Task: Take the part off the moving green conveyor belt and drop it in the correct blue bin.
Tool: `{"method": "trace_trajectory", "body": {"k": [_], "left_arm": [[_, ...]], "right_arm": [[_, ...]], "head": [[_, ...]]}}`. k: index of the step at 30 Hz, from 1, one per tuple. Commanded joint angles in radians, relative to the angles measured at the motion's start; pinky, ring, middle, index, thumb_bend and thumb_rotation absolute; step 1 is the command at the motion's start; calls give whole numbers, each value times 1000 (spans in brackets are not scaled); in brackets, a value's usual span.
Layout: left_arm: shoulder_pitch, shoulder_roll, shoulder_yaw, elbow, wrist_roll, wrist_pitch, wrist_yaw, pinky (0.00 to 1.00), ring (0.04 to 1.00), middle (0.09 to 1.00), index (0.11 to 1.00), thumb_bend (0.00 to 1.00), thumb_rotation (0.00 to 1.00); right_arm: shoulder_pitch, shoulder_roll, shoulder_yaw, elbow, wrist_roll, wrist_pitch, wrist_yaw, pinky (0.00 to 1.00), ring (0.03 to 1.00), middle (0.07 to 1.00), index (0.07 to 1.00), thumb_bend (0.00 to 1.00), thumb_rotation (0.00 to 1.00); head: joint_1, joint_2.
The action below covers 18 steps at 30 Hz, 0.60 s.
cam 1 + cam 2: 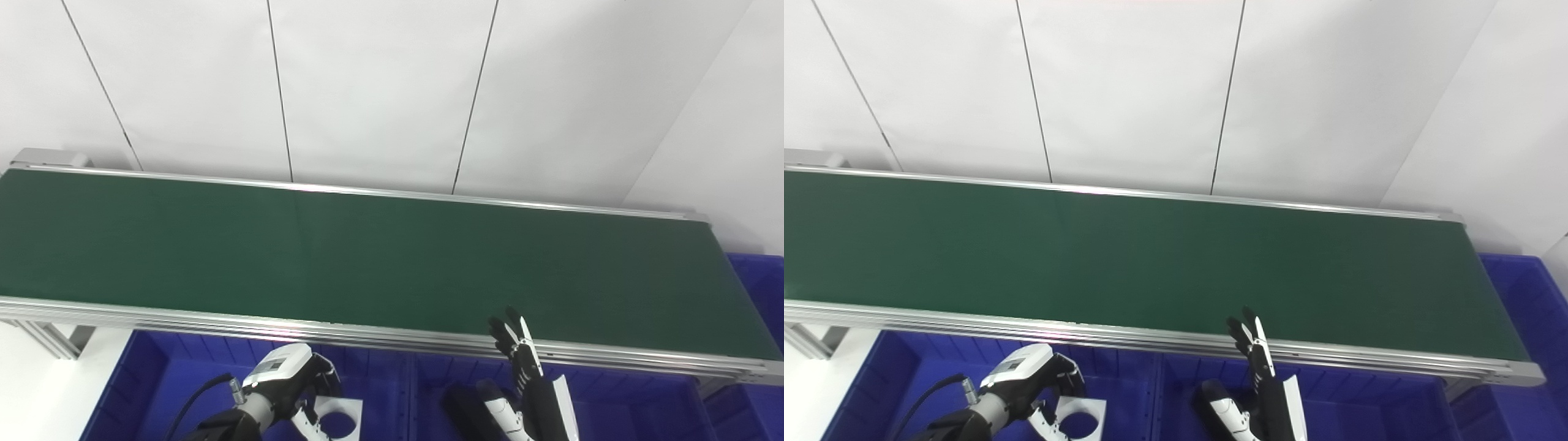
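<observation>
The green conveyor belt point(380, 263) runs across the picture with no part on it. My left hand point(288, 383) hovers over the left blue bin point(153, 373), below the belt's near rail, shut on a flat white part with a round hole point(337, 419). My right hand point(520, 373) stands upright over the middle blue bin point(612, 404), fingers spread and pointing up to the belt's near edge, holding nothing.
Aluminium rails point(367, 334) frame the belt front and back. A third blue bin point(759, 288) sits past the belt's right end. A white panelled wall point(380, 86) rises behind. The conveyor's metal leg frame point(55, 340) shows at the lower left.
</observation>
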Motion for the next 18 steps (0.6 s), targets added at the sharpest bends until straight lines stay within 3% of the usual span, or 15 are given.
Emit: {"method": "trace_trajectory", "body": {"k": [1,6,9,12,14,18], "left_arm": [[-35,22,-25,-31,43,24,-34,783,824,833,790,648,182],[-45,49,-47,-64,49,46,-116,928,921,929,899,760,316],[-30,67,-7,-103,-69,7,-146,990,983,984,929,834,364],[8,57,69,-152,-242,5,-165,988,999,999,943,924,381],[47,41,131,-175,-384,-24,-160,927,1000,1000,938,957,370],[142,-23,237,-157,-643,-225,-81,873,970,991,929,954,377]], "right_arm": [[-5,4,1,-34,-1,1,0,909,906,907,985,676,758],[0,7,4,-45,-9,13,1,909,906,908,987,677,761],[4,11,7,-51,-8,17,0,908,907,908,989,678,757],[10,15,8,-56,-9,20,-1,906,905,904,985,692,757],[14,15,9,-63,-8,25,1,903,903,904,986,687,750],[19,10,10,-70,-4,28,6,910,909,911,982,680,743]], "head": [[0,1],[-8,0],[-17,-2],[-21,-6],[-22,-6],[-24,-7]]}}
